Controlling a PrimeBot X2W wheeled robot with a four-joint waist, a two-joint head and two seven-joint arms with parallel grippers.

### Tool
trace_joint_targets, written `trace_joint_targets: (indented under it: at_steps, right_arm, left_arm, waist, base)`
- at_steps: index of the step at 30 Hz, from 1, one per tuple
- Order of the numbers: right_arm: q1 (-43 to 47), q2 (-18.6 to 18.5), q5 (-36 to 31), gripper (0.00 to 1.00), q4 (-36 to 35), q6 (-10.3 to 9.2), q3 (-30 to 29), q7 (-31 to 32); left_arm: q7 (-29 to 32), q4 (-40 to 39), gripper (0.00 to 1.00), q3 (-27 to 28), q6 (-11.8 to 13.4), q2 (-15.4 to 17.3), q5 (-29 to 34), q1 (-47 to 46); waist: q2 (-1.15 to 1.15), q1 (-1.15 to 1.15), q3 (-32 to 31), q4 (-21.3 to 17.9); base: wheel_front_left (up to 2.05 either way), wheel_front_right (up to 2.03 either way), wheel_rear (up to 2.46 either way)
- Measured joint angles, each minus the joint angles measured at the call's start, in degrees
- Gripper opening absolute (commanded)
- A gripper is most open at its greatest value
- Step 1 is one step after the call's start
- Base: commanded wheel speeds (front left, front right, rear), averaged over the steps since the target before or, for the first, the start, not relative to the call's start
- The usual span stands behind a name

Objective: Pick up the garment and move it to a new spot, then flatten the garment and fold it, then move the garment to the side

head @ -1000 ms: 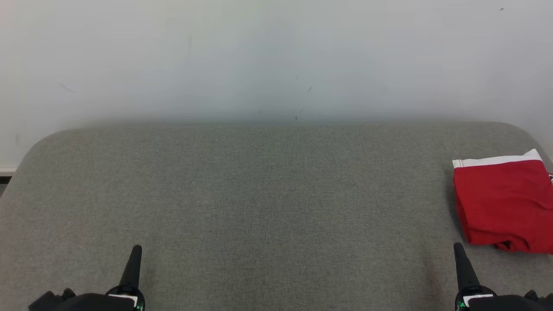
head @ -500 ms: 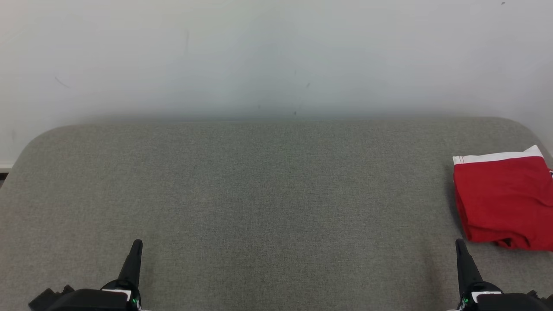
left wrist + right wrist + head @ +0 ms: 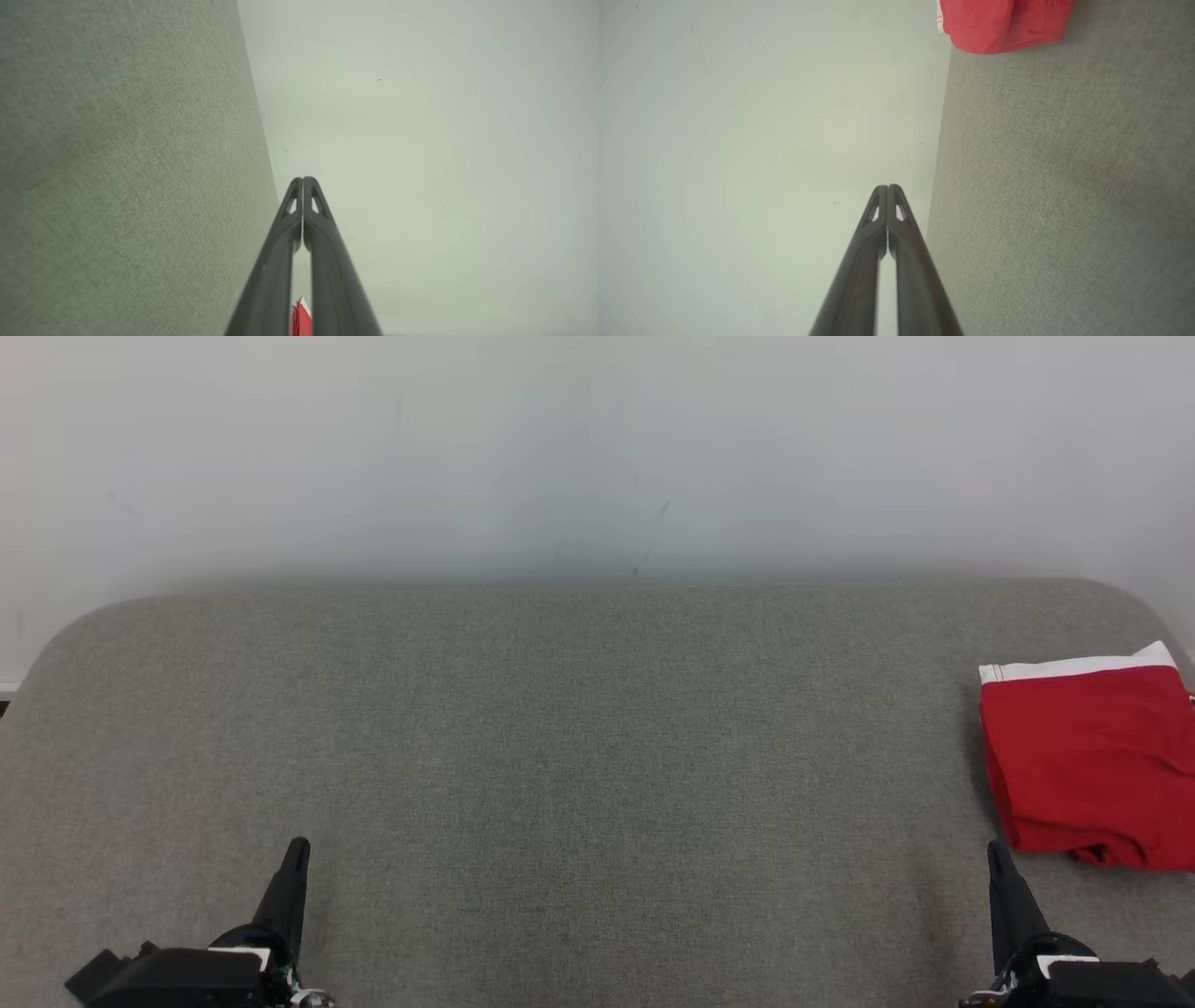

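The garment [image 3: 1088, 761] is red with a white band along its far edge. It lies folded at the right edge of the grey padded surface [image 3: 579, 728], partly cut off by the head view's border. My right gripper [image 3: 997, 849] stands shut and empty at the lower right, just in front of the garment's near left corner and apart from it. At the lower left my left gripper [image 3: 298, 847] is shut with nothing in it, far from the garment. The right wrist view has the garment [image 3: 999, 23] at its top, beyond the shut right gripper [image 3: 887, 187]. A red sliver of the garment [image 3: 301, 319] peeks between the shut left gripper's [image 3: 302, 179] fingers.
A pale wall [image 3: 597, 448] rises right behind the grey surface, whose far corners are rounded. A dark strip of floor [image 3: 5, 695] shows past its left edge.
The head view has shifted, so the surface and garment sit slightly higher in the picture. Both grippers stay shut at the bottom corners; the garment lies where it was.
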Motion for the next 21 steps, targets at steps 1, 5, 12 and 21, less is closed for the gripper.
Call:
trace_joint_targets:
  at_steps: [1,5,12,21]
  right_arm:
    - [0.0,0.0,0.4,0.00,0.0,0.00,0.0,0.0]
    - [-0.1,0.0,1.9,0.00,-0.2,0.00,-0.1,0.4]
    - [-0.1,0.0,3.3,0.00,-0.3,0.00,-0.2,0.5]
    - [-0.1,0.0,3.3,0.00,-0.3,0.00,-0.2,0.5]
  left_arm:
    - [0.0,0.0,0.00,0.0,0.0,0.0,-0.4,-0.1]
    - [0.5,0.1,0.00,0.1,0.0,0.0,-1.8,-0.8]
    - [0.8,0.2,0.00,0.2,0.0,0.0,-2.9,-0.9]
    - [0.8,0.2,0.00,0.2,0.0,0.0,-2.9,-0.9]
  waist:
    - [0.00,0.00,0.1,0.0]
    - [0.00,0.00,0.3,-0.1]
    - [0.00,0.00,0.5,-0.1]
    - [0.00,0.00,0.5,-0.1]
  base:
    - [0.00,0.00,0.00]
    - [0.00,0.00,0.00]
    - [0.00,0.00,0.00]
    - [0.00,0.00,0.00]
